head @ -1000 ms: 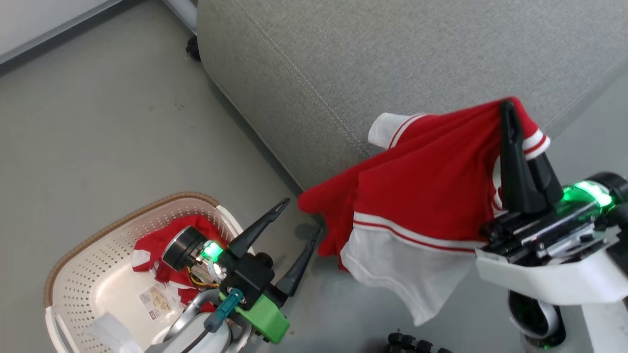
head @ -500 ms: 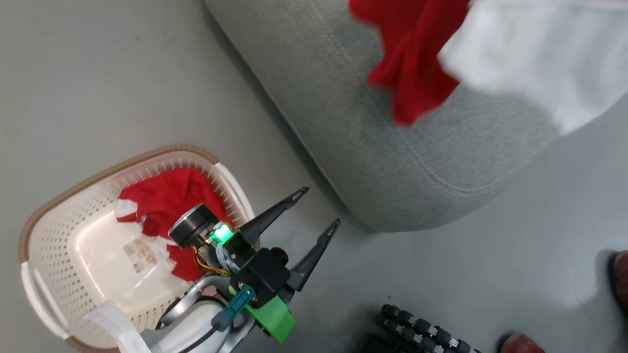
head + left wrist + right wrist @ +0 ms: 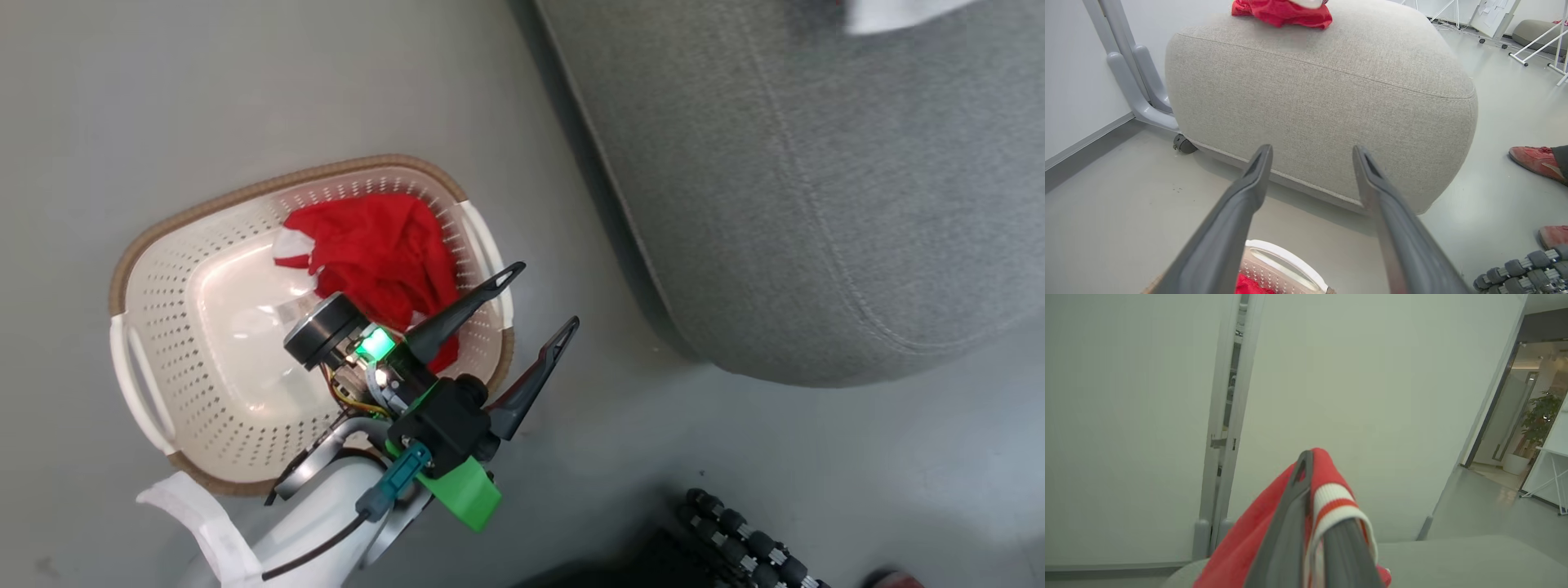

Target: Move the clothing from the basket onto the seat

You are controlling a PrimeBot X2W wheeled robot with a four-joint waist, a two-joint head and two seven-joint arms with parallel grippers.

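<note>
The cream basket (image 3: 245, 192) stands on the floor left of the grey seat (image 3: 816, 204), and a crumpled red garment (image 3: 375, 253) lies at its right end. Above the basket's right rim my left gripper (image 3: 545, 296) hangs open and holds nothing; in the left wrist view this gripper (image 3: 1311, 150) points at the side of the seat (image 3: 1323, 102). My right gripper (image 3: 1310, 490) is shut on a red garment with white-striped trim (image 3: 1331, 498), raised above the seat (image 3: 1453, 559). In the left wrist view this garment hangs over the seat's top, its upper part cut off.
A person's red shoes (image 3: 1535, 161) stand on the floor right of the seat. My base's roller wheels (image 3: 751, 539) sit near the bottom edge. A grey metal frame (image 3: 1139, 81) and a small castor (image 3: 1183, 143) stand behind the seat by the white wall.
The head camera has swung, so the whole picture shifted. The right gripper and most of its red and white garment have left that view at the upper right. The left gripper stays open.
</note>
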